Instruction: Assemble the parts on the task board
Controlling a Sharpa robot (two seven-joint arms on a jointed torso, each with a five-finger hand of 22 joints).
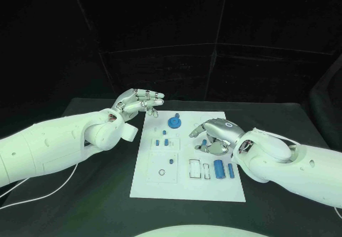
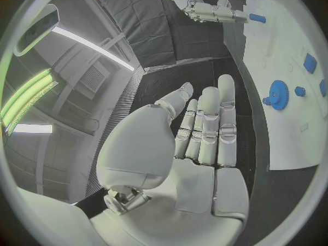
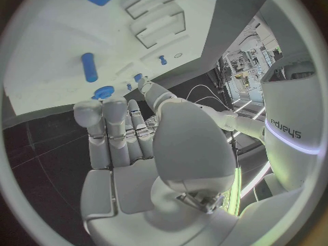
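Where the white board (image 1: 187, 192) comes nearest the robot it is bare, lying flat on the black table (image 1: 85, 197); a little farther along, toward its right side, two blue cylinders (image 1: 219, 168) lie side by side, the thicker one on the left, next to some outlined rectangular slots (image 1: 194, 169); a small ring (image 1: 161, 172) lies in a square on the left side of the board; beyond these the right hand (image 1: 214, 134) hangs over the board's right half, its fingers curled downward over a small blue piece (image 1: 203, 143); whether it touches or grips that piece I cannot tell; level with it, a few small blue pegs (image 1: 165, 142) stand near the middle; farther still, a blue gear (image 1: 174, 121) sits near the far end of the board; farthest off, the left hand (image 1: 137, 104) is raised by the board's far left corner, palm open and fingers apart, grasping nothing.
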